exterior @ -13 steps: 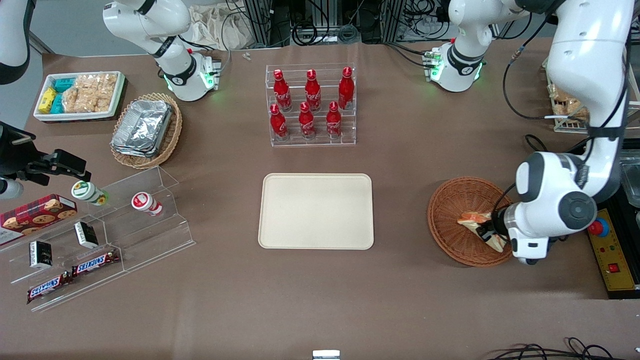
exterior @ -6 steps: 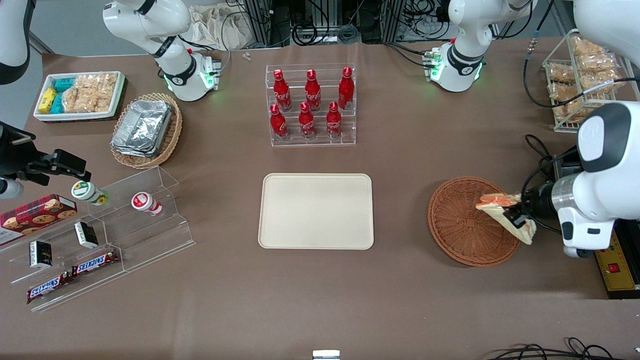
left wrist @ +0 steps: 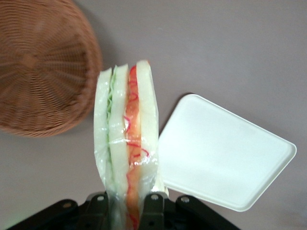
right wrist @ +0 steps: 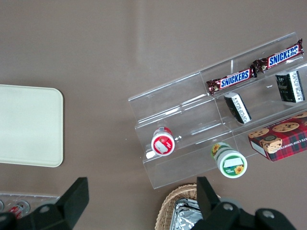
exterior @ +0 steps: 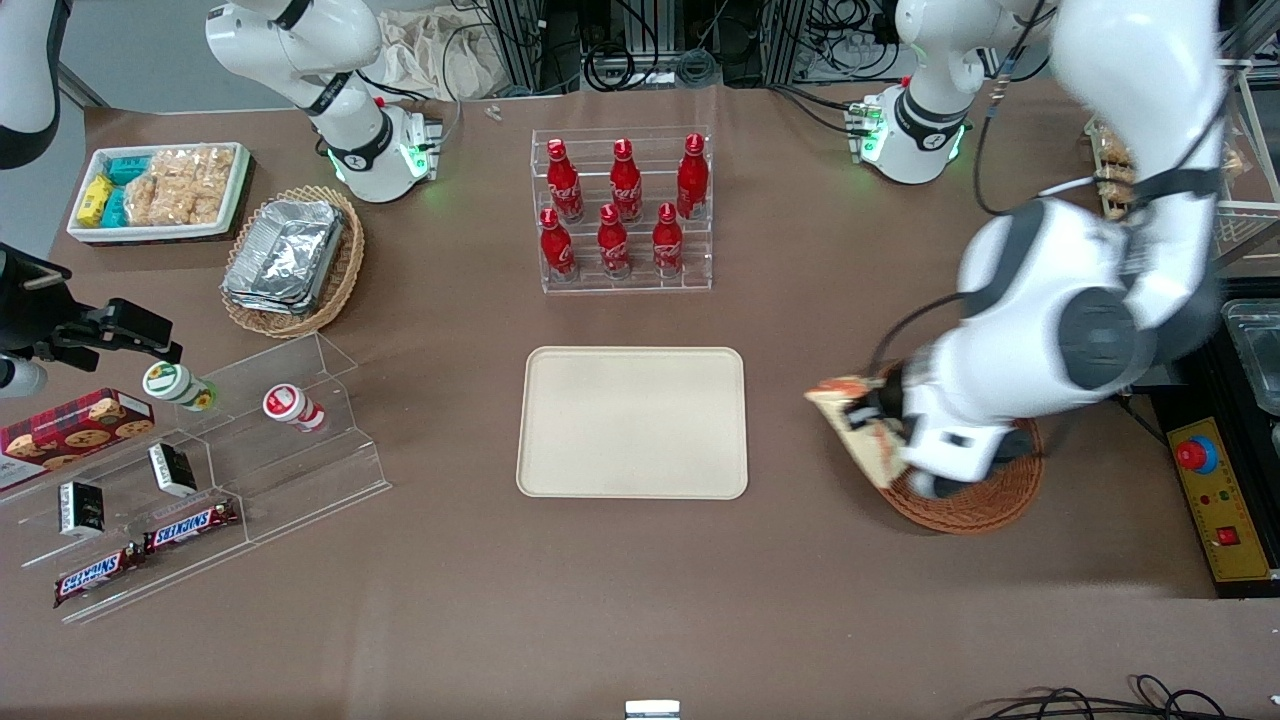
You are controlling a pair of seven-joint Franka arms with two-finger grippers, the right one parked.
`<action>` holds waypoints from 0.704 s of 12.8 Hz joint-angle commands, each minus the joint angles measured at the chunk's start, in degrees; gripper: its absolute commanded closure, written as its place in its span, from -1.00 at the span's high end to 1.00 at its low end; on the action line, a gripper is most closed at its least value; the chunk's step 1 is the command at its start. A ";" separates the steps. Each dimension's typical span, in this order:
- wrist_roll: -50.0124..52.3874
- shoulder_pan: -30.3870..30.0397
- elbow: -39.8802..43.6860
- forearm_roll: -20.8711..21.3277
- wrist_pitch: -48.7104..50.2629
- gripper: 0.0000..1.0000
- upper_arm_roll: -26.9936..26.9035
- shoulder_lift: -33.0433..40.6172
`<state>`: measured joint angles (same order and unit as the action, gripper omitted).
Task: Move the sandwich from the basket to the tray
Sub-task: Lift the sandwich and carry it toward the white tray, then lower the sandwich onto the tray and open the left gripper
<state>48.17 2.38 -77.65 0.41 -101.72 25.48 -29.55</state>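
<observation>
The tray [exterior: 632, 421] lay flat on the desk [exterior: 640, 600] with nothing on it, its cream surface bare from rim to rim. Toward the working arm's end, the sandwich [exterior: 862, 428] hung in the air over the edge of the basket [exterior: 985, 500] nearest the tray, pinched between the two fingers of the end effector [exterior: 880, 432]. It touched neither basket nor tray.

Judging from this, the pick was done: the sandwich was out of the basket and clear of the wicker. What remained was the carry across the strip of bare desk between basket and tray, the lowering onto the tray, and the release. The task looked roughly half finished.

In the wrist view the sandwich [left wrist: 127, 143] showed its cut edge, standing upright out of the end effector [left wrist: 125, 203]. It was wrapped in clear, slightly crinkled film, with pale bread slices on the outside, a thin green layer in one gap and an orange-red layer with red strands in the other. The fingers pressed on its two flat faces near the base. The basket [left wrist: 43, 72] appeared empty there, and the tray [left wrist: 225, 153] lay close beside the sandwich.
</observation>
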 commanded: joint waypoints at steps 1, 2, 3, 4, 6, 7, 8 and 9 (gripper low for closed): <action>-0.27 5.68 -5.03 3.26 -8.82 -1.00 -0.17 -2.87; 0.08 7.27 -6.97 5.98 -11.03 -1.00 -0.08 -4.10; 0.17 9.20 -8.90 7.57 -13.05 -1.00 -0.08 -5.07; 0.25 10.26 -10.40 7.67 -15.07 -1.00 -0.08 -6.04; 0.43 12.46 -12.34 7.76 -16.85 -1.00 -0.17 -7.62; 0.43 13.17 -13.13 7.76 -16.85 -1.00 -0.17 -7.89; 0.34 13.44 -14.27 7.76 -16.94 -1.00 -0.17 -7.72; 0.34 13.87 -14.89 7.76 -17.55 -1.00 -0.17 -7.72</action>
<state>48.20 15.60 -90.86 6.99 -118.08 25.58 -38.31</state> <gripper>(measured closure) 0.806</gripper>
